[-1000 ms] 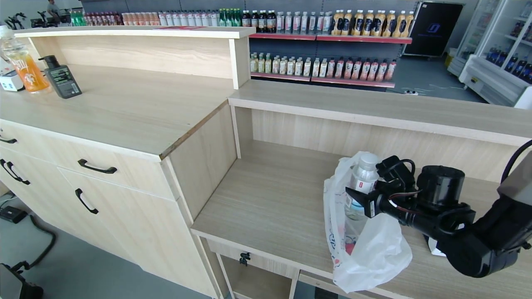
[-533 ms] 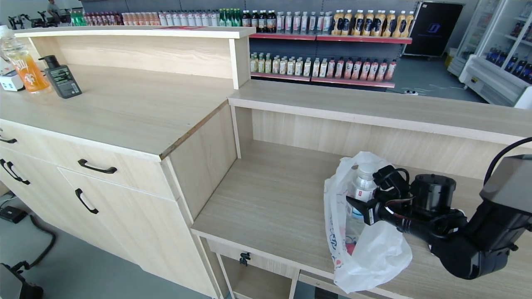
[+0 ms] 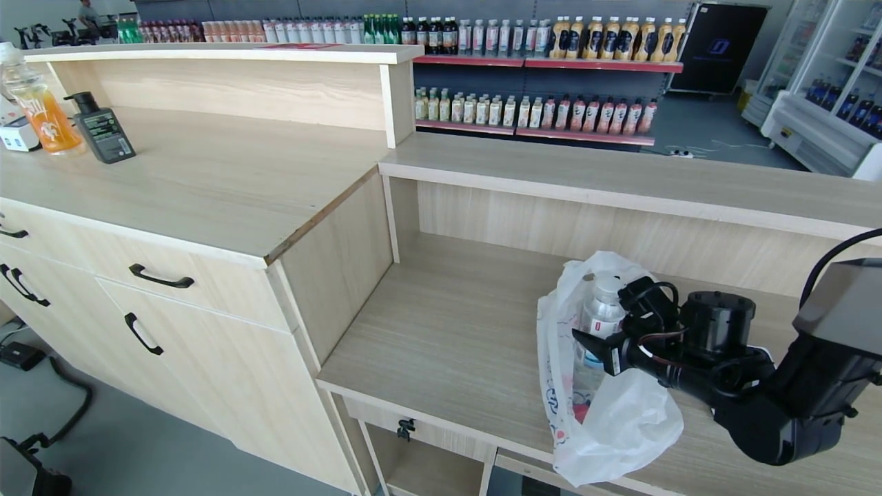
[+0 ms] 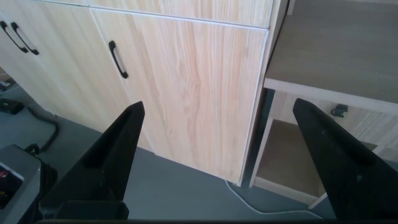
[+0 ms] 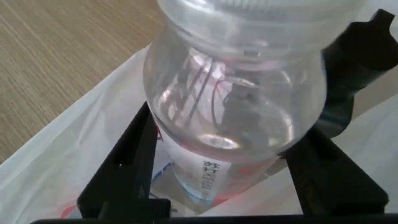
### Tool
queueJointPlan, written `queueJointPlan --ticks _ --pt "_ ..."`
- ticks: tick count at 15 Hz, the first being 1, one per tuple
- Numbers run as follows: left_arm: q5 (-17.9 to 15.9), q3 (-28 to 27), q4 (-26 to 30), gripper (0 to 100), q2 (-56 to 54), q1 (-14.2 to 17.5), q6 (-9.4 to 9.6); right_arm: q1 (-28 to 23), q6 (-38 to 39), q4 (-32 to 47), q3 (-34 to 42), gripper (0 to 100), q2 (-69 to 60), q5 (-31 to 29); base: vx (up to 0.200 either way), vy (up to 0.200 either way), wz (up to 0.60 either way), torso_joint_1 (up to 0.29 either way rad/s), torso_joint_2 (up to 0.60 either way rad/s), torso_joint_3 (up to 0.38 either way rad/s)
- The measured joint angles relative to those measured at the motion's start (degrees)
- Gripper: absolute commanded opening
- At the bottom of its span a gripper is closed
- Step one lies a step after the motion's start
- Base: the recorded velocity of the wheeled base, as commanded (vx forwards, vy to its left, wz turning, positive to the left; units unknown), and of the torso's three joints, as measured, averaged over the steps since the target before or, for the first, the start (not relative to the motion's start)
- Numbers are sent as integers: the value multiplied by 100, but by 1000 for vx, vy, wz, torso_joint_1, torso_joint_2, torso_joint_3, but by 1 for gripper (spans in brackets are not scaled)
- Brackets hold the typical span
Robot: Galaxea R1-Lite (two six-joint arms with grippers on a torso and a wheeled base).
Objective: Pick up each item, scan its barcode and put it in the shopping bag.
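Letting go of the clear bottle point(image 5: 236, 93), the black fingers point(image 5: 121, 177) of the right gripper point(image 5: 227, 168) are opening on either side of it, its lower half sunk in the mouth of the white shopping bag point(image 3: 620, 420). The bag stands on the lower counter point(image 3: 448, 324), at 4 o'clock in the head view. The left gripper point(image 4: 217, 109) has its fingers wide apart on nothing, facing cabinet doors point(image 4: 186, 81). At 10 o'clock, on the upper counter point(image 3: 207, 179), an orange drink bottle point(image 3: 38, 103) and a dark pump bottle point(image 3: 103, 131) stand just beside each other, well apart from the bag
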Motion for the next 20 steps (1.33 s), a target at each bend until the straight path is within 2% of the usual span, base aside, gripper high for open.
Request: queueJointPlan --ticks 7,10,13,15,18,20 --pt "0 0 0 100 0 0 -2 0 -5 93 -9 100 -141 -2 0 0 0 0 0 0" --pt "0 0 2 100 0 0 -2 29 -28 542 -43 100 -739 -9 0 0 0 0 0 0" --pt "0 0 0 100 0 0 0 63 -183 1363 -67 100 -1757 -28 0 0 0 0 0 0" --pt "-2 0 2 100 0 0 0 62 -589 1949 -72 100 -2531 -44 0 0 0 0 0 0" --pt "0 0 2 100 0 0 -2 -295 -1699 2551 -73 100 -3507 -35 0 0 -600 1 -1 2" --pt "0 0 0 100 0 -6 -2 -519 -1848 2703 -401 100 -3884 -71 0 0 -600 2 0 5"
